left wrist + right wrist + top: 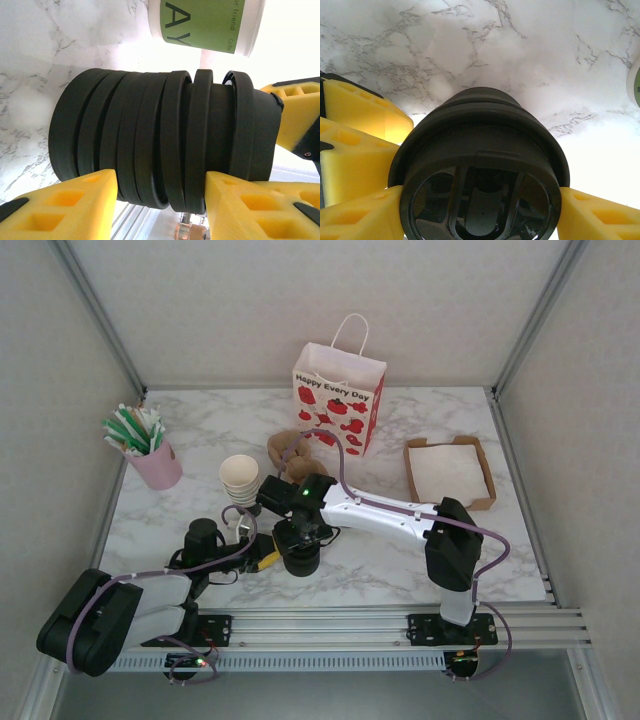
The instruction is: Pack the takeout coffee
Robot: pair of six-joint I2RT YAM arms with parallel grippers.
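The takeout coffee is partly in view. A squat black stack of lids (301, 560) stands on the marble table (400, 560) between both arms. My left gripper (272, 560) reaches it from the left. In the left wrist view its yellow fingertips (95, 195) press against the stack's ribbed side (150, 130), with a few lid rims caught between them (160, 185). My right gripper (300, 535) comes down from above. Its yellow pads (365, 215) hug both sides of the top lid (480, 200). Its finger (297, 115) also appears at the stack's top end.
A stack of lidless white cups (240, 478) (205, 22) stands just behind the lids, brown cup carriers (290, 453) beyond them. A printed paper bag (340, 400) stands at the back, a napkin tray (450, 472) to the right, a pink straw holder (152, 462) to the left.
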